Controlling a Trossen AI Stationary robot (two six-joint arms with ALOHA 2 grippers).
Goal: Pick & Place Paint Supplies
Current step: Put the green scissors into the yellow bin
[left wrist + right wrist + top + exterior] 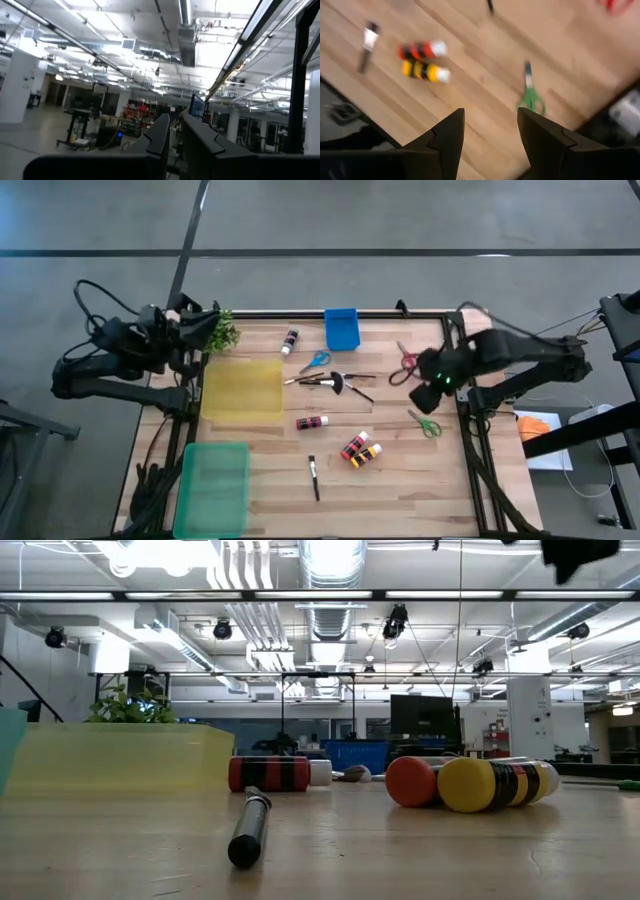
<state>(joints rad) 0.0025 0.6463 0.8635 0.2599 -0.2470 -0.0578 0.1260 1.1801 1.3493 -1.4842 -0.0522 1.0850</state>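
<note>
My right gripper (432,388) (490,117) hangs open above the table's right part, between the red scissors (405,365) and the green scissors (425,423) (530,92), touching nothing. Lying flat on the wood are a red bottle (312,422) (270,773), a red and an orange bottle (360,451) (422,60), a black bottle (290,340), blue scissors (315,361), a cluster of brushes (330,380) and a single brush (314,477) (250,825). My left gripper (203,330) (174,122) waits slightly open at the far left corner, pointing into the room.
A yellow tray (243,388) (120,755) and a green tray (213,488) lie along the left side. A blue bin (342,328) stands at the far edge. A small potted plant (222,332) sits by my left gripper. Bare wood shows at the near right.
</note>
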